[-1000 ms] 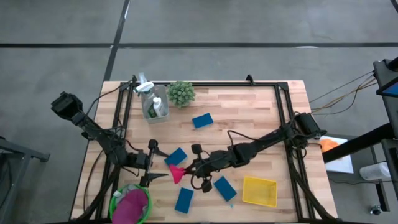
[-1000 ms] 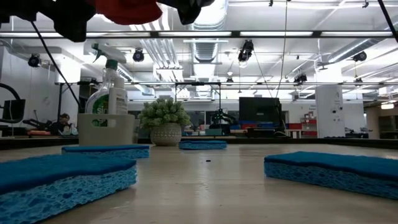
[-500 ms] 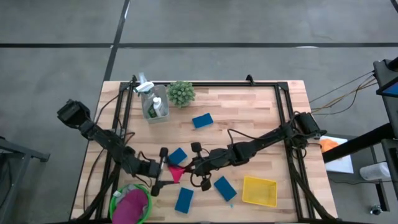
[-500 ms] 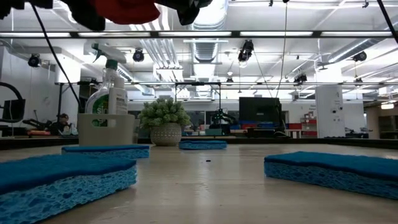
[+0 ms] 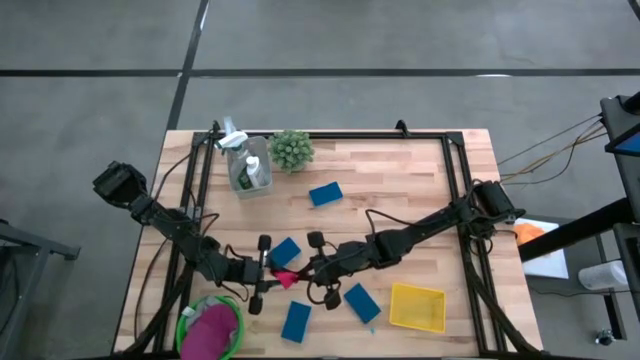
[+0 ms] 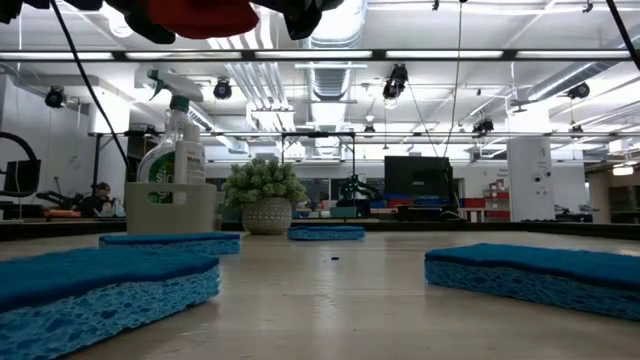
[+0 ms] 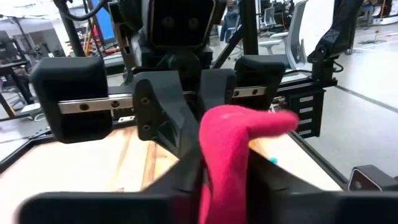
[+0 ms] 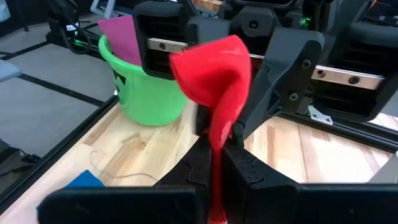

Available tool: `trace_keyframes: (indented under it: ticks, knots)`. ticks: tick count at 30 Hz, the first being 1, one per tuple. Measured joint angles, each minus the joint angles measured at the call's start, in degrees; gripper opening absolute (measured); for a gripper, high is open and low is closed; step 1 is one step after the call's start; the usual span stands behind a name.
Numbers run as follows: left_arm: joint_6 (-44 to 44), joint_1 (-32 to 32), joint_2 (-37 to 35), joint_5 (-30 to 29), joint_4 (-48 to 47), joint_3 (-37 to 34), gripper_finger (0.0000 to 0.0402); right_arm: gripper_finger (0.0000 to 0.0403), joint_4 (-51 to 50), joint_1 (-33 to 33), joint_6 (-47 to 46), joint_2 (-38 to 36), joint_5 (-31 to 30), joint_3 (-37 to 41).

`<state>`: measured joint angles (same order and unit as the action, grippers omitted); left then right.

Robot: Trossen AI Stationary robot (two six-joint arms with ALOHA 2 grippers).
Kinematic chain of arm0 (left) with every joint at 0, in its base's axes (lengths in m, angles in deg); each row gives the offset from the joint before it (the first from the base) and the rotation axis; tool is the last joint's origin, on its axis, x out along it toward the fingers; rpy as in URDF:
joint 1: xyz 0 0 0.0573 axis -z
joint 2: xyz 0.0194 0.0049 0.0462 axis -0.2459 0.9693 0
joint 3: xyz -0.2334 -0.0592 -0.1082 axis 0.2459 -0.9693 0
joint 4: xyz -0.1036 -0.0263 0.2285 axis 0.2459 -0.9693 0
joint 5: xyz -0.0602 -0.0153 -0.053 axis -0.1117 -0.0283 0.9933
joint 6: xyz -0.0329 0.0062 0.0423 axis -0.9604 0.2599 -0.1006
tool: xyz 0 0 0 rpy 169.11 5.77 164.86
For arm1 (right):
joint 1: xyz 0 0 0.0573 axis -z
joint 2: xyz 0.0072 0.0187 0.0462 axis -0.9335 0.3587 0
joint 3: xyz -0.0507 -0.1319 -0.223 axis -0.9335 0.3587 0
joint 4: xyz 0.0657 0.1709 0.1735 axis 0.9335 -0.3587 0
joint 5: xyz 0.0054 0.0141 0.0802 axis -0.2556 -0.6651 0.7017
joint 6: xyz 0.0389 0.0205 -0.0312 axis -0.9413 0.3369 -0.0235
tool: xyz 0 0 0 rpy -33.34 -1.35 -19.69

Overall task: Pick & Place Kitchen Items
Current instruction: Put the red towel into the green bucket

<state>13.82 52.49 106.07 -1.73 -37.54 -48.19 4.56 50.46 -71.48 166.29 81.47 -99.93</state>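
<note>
Here, above the wooden table (image 5: 420,190), the right hand (image 5: 300,272) is gripping a red cloth (image 5: 284,276) in clenched fingers while the left hand (image 5: 266,272) is meeting it from the opposite side, its fingers grasping the same cloth. A green bucket (image 5: 188,322) holding a pink cloth (image 5: 212,328) is sitting nearby, with blue sponges (image 5: 296,320) lying around.
</note>
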Motion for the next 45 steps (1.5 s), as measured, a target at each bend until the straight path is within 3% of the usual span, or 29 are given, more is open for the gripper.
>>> trace_keyframes:
  ticks: [4, 10, 19, 22, 28, 33, 36, 41, 45]
  knots:
    - [0.05, 0.0, -0.05, 0.04, -0.66, -0.02, 0.0013, 0.0018, -0.8, 0.0, 0.01, 0.0, -0.01, 0.0]
    - [-0.02, 0.25, -1.56, 0.04, -3.22, 0.05, 0.0007, 0.0018, -0.64, 0.01, -1.54, 0.0, -1.67, 0.03]
    - [-2.12, 3.7, -11.11, 0.08, -17.28, 0.1, 0.0005, 0.0028, 1.08, 0.37, -1.95, 0.04, -3.8, 0.1]
    - [-2.2, 5.31, -14.19, 2.23, -21.92, 0.04, 0.0004, 0.0071, 0.53, 0.47, -2.47, 0.04, -4.26, 0.22]
    - [-2.3, 8.7, -19.1, 1.07, -29.51, 1.08, 0.0004, 0.0214, 0.81, 0.2, -0.55, 0.04, -3.4, 0.42]
    - [-5.96, 13.2, -22.3, 0.36, -45.28, 6.71, 0.0003, 0.0309, 8.26, -1.93, 3.84, 0.01, -2.54, 2.9]
    - [-10.55, 16.71, -22.56, 0.83, -56.41, 12.29, 0.0003, 0.0336, 19.12, -3.12, 6.18, -0.31, -2.31, 7.29]
    - [-19.57, 23.04, -20.6, 0.64, -71.49, 19.77, 0.0003, 0.0342, 43.97, -3.89, 8.25, -1.29, -2.32, 18.94]
    - [-24.32, 27.4, -18.25, 2.92, -74.82, 22.88, 0.0003, 0.0341, 49.6, -3.87, 7.31, -4.5, -3.35, 26.42]
